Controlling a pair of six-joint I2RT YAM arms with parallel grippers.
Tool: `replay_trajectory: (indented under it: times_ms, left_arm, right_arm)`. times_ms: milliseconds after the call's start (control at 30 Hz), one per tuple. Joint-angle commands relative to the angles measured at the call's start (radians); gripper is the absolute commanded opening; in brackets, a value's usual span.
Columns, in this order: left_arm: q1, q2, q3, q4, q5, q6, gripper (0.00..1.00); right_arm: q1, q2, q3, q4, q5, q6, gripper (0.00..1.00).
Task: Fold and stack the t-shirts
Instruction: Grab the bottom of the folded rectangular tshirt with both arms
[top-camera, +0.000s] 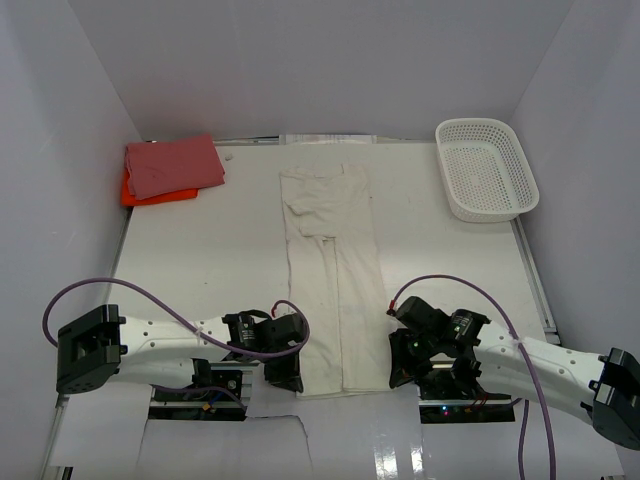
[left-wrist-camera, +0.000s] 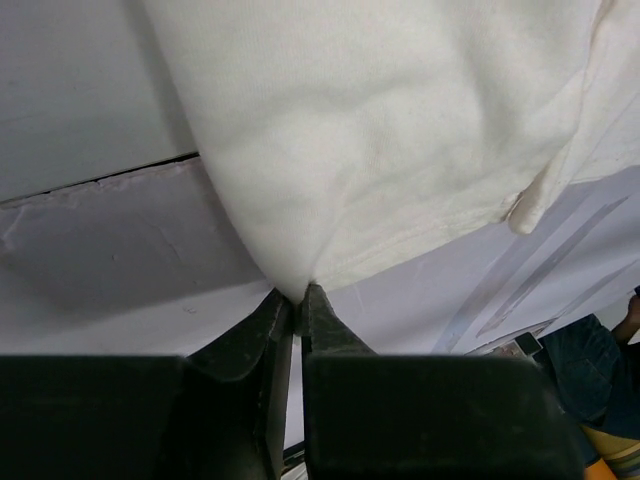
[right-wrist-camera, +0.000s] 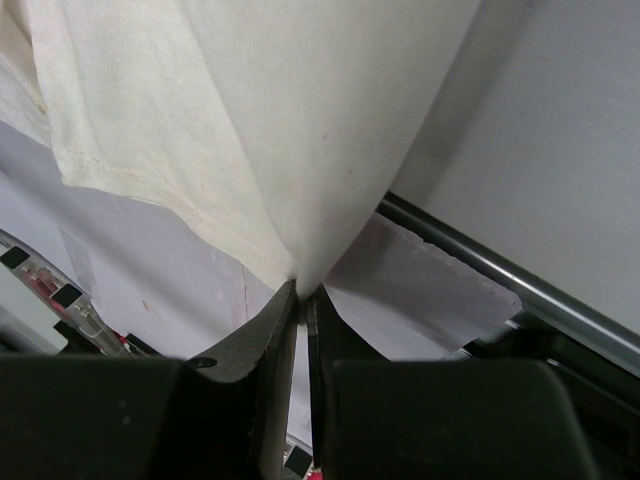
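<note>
A soft, finely knit cream cloth t-shirt (top-camera: 330, 270), folded into a long narrow strip with faint specks, lies down the centre of the matte white table (top-camera: 200, 260). At the strip's bottom edge, the left gripper (left-wrist-camera: 297, 300) is clenched on the lower-left corner. The right gripper (right-wrist-camera: 300, 295) pinches the lower-right corner, its black wedge fingers tight on the hem. At upper left, a dusty pink-red folded shirt (top-camera: 175, 165) rests on a bright orange shirt (top-camera: 140, 193). At upper right sits a white plastic mesh basket (top-camera: 487, 168).
</note>
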Motion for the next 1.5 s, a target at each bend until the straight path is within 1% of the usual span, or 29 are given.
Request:
replay_trajectory:
  times_ms: [0, 33, 133, 200, 367, 500, 600, 733, 833, 900, 1033, 1133, 1300, 1467]
  left_arm:
    - [-0.008, -0.004, 0.028, 0.01, -0.018, -0.039, 0.17]
    - [-0.008, -0.002, 0.027, 0.011, -0.016, -0.039, 0.11]
    - [-0.008, -0.005, 0.02, 0.023, -0.007, -0.037, 0.0]
    - [-0.01, -0.019, 0.019, 0.026, -0.011, -0.034, 0.0]
    - [-0.008, -0.109, -0.022, 0.066, -0.016, -0.058, 0.0]
    - [-0.01, -0.183, -0.108, 0.12, 0.011, -0.092, 0.0]
    - [-0.01, -0.212, -0.086, 0.109, 0.001, -0.086, 0.0]
    - [-0.008, -0.197, -0.003, 0.016, -0.05, -0.059, 0.0]
    - [-0.008, -0.206, -0.003, -0.007, -0.054, -0.057, 0.0]
    - [0.002, -0.249, -0.012, -0.02, -0.064, -0.066, 0.0]
    - [0.048, -0.316, 0.008, -0.076, -0.085, -0.045, 0.0]
    - [0.065, -0.327, 0.02, -0.113, -0.096, -0.036, 0.0]
    - [0.114, -0.309, 0.051, -0.129, -0.119, -0.002, 0.0]
    - [0.173, -0.239, 0.076, -0.107, -0.102, 0.061, 0.0]
  right_arm:
    - [0.01, -0.008, -0.012, 0.011, -0.012, 0.011, 0.13]
    - [0.01, -0.008, -0.009, 0.016, -0.016, 0.013, 0.13]
    - [0.01, -0.013, -0.005, 0.022, -0.024, 0.013, 0.12]
    - [0.01, -0.017, 0.006, 0.021, -0.027, 0.013, 0.08]
    - [0.01, -0.028, -0.018, 0.066, -0.09, 0.019, 0.08]
    - [0.013, -0.037, -0.031, 0.076, -0.111, 0.026, 0.08]
    - [0.014, -0.058, 0.0, 0.064, -0.105, 0.029, 0.08]
    - [0.013, -0.065, 0.061, 0.039, -0.105, 0.022, 0.08]
    - [0.013, -0.075, 0.116, -0.022, -0.085, 0.011, 0.08]
    - [0.013, -0.088, 0.145, -0.042, -0.067, 0.008, 0.08]
    - [0.011, -0.068, 0.156, -0.042, -0.056, -0.004, 0.08]
    - [0.01, -0.049, 0.179, -0.042, -0.006, -0.018, 0.08]
    - [0.01, 0.02, 0.227, -0.042, 0.083, -0.049, 0.08]
    - [0.01, 0.07, 0.271, -0.035, 0.158, -0.076, 0.08]
